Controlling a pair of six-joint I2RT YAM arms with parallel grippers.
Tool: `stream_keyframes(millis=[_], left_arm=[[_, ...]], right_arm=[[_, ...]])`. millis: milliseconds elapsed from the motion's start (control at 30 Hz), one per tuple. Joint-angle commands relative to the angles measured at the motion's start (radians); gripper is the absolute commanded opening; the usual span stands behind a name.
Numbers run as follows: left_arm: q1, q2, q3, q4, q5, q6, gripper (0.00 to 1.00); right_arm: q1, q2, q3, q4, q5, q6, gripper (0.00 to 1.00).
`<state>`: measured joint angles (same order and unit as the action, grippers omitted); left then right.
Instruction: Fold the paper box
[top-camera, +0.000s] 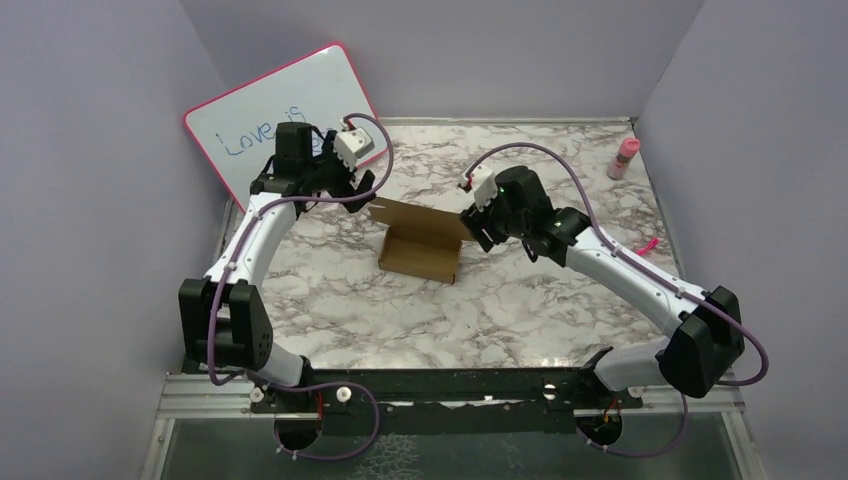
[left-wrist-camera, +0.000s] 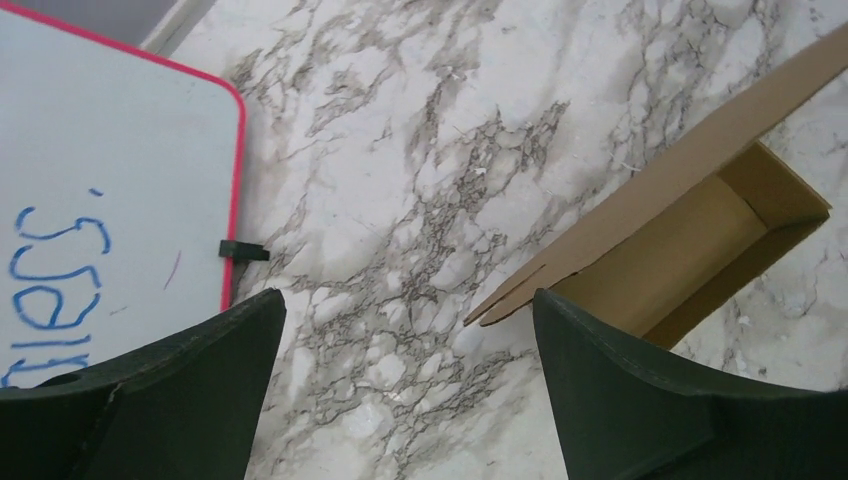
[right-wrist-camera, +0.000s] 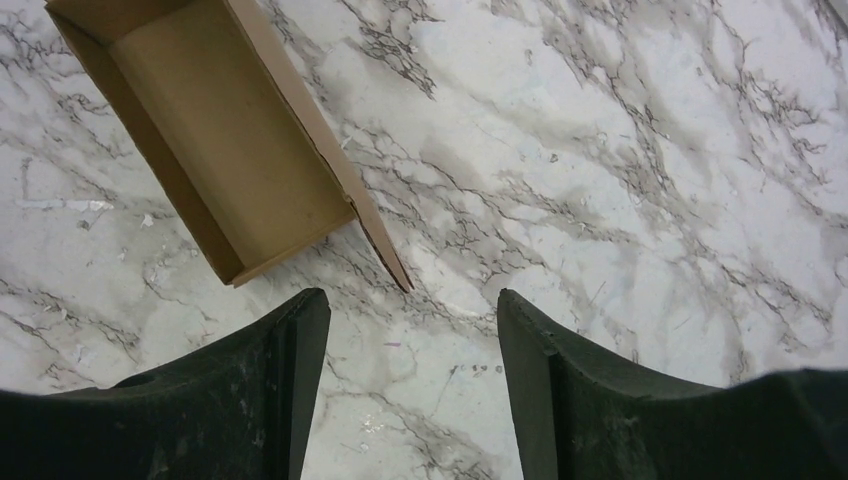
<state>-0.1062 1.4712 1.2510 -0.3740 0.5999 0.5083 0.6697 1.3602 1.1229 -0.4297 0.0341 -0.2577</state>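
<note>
Marble-pattern table (top-camera: 400, 320), lavender walls on three sides. Centre of frame: paper box (top-camera: 418, 250), an open brown tray with one long flap raised along its far side. Right gripper (right-wrist-camera: 412, 305) just right of it, jaws apart, nothing between them. Left gripper (left-wrist-camera: 408, 310) at its upper left, jaws wide, holding nothing. Neither touches cardboard. Further back: whiteboard (top-camera: 280, 120) with blue writing leans upper left, close behind the left gripper. Pink bottle (top-camera: 624, 158) upper right, well apart.
</note>
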Motion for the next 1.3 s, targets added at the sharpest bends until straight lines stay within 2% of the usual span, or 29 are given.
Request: stream_keyframes(millis=[0, 100, 233, 533, 700, 833, 1033, 1167, 1267], left_arm=[[0.017, 0.054, 0.020, -0.086, 0.182, 0.224, 0.91], [0.048, 0.088, 0.021, -0.098, 0.246, 0.290, 0.84], [0.055, 0.166, 0.059, -0.113, 0.302, 0.288, 0.74], [0.053, 0.224, 0.093, -0.142, 0.440, 0.315, 0.69], [0.038, 0.250, 0.100, -0.143, 0.443, 0.323, 0.66], [0.029, 0.272, 0.111, -0.142, 0.455, 0.330, 0.64], [0.007, 0.302, 0.115, -0.142, 0.454, 0.332, 0.58], [0.006, 0.305, 0.118, -0.143, 0.451, 0.336, 0.51], [0.005, 0.311, 0.117, -0.150, 0.446, 0.341, 0.42]], right_arm=[[-0.015, 0.019, -0.012, 0.088, -0.075, -0.035, 0.66], [-0.020, 0.041, -0.005, 0.100, -0.109, -0.054, 0.64], [-0.023, 0.070, -0.012, 0.122, -0.122, -0.075, 0.61], [-0.028, 0.098, -0.038, 0.126, -0.102, -0.095, 0.49], [-0.035, 0.082, -0.089, 0.176, -0.113, -0.093, 0.41], [-0.037, 0.073, -0.115, 0.207, -0.127, -0.090, 0.38], [-0.039, 0.078, -0.125, 0.224, -0.119, -0.092, 0.26], [-0.038, 0.078, -0.124, 0.224, -0.122, -0.100, 0.22], [-0.039, 0.077, -0.127, 0.229, -0.121, -0.106, 0.18]])
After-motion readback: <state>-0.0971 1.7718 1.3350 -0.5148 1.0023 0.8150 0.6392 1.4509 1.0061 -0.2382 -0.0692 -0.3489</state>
